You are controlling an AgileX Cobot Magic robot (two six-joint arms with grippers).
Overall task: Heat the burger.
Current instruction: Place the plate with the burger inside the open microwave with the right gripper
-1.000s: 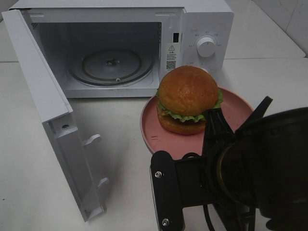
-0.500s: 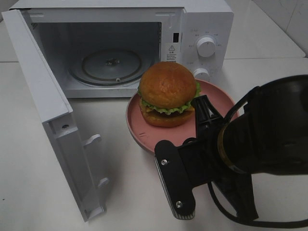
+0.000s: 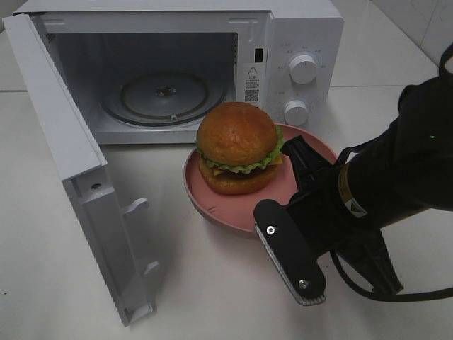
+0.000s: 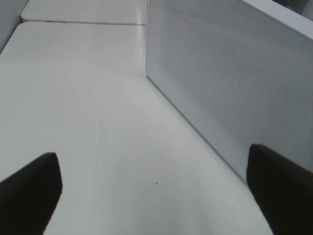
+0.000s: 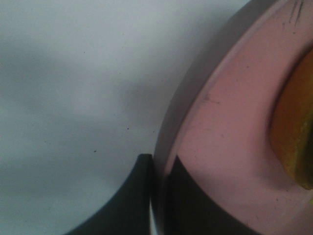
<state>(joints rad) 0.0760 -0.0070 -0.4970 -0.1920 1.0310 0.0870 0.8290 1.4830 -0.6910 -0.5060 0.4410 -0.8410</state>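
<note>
The burger [image 3: 237,145], with its golden-brown bun and green lettuce, sits on a round pink plate [image 3: 205,205] in front of the open microwave [image 3: 304,42]. My right gripper [image 3: 287,198] is shut on the plate's near right rim. In the right wrist view its two dark fingers pinch the rim [image 5: 159,196] of the plate [image 5: 230,122], with the bun's edge [image 5: 293,132] beside it. My left gripper [image 4: 156,196] is open and empty over bare table. It is out of the exterior high view.
The microwave door [image 3: 71,163] stands swung out to the left. The glass turntable [image 3: 164,95] lies inside the cavity. Two knobs [image 3: 304,69] are on the right panel. The door's dotted white face [image 4: 230,98] fills the right of the left wrist view.
My right gripper has carried the plate and burger to the left, nearer the microwave's opening, and has turned. The microwave has not moved.
</note>
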